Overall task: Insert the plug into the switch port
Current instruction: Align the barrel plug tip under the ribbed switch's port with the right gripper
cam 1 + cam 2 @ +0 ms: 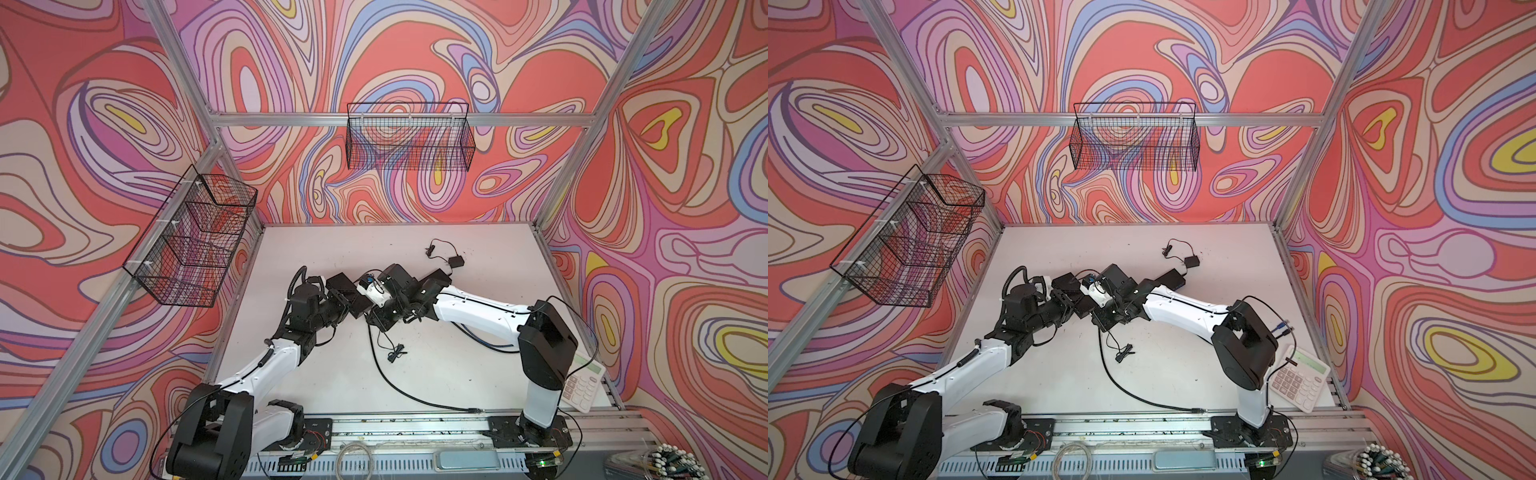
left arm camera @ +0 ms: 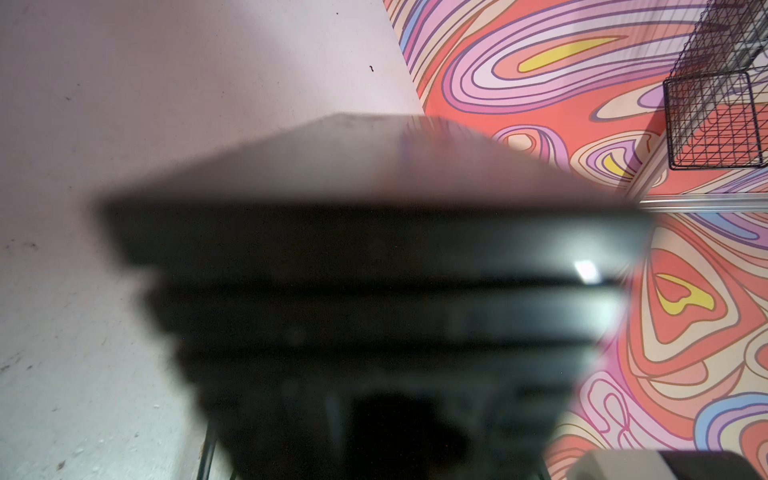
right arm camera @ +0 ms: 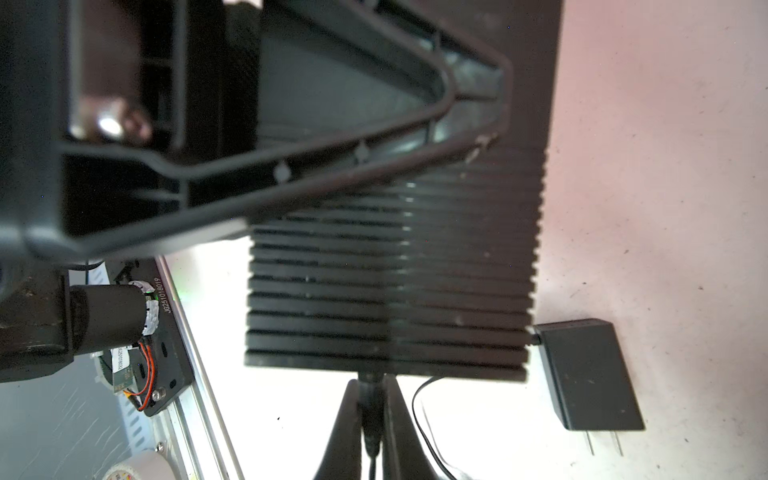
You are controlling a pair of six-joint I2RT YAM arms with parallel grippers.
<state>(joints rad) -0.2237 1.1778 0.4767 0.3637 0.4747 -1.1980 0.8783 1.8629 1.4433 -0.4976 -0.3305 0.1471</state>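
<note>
The switch [image 3: 390, 291] is a black ribbed box held off the table. In the left wrist view the switch [image 2: 374, 249] is a dark blur that hides the jaws. My left gripper [image 1: 355, 303] is shut on it, and one of its fingers [image 3: 332, 166] lies across the ribbed face. My right gripper [image 3: 371, 380] is shut on the small black plug [image 3: 371, 399]. The plug's nose meets the switch's near edge; how deep it sits I cannot tell. In both top views the grippers meet at mid-table and mostly cover the switch.
A black cable [image 1: 399, 386] trails from the grippers to the front rail. A power adapter [image 1: 456, 261] lies behind them, also seen as the adapter [image 3: 590, 374]. A thin wire bundle [image 1: 395, 355], a calculator [image 1: 582, 382] and wire baskets [image 1: 409, 137] [image 1: 191, 237] are around.
</note>
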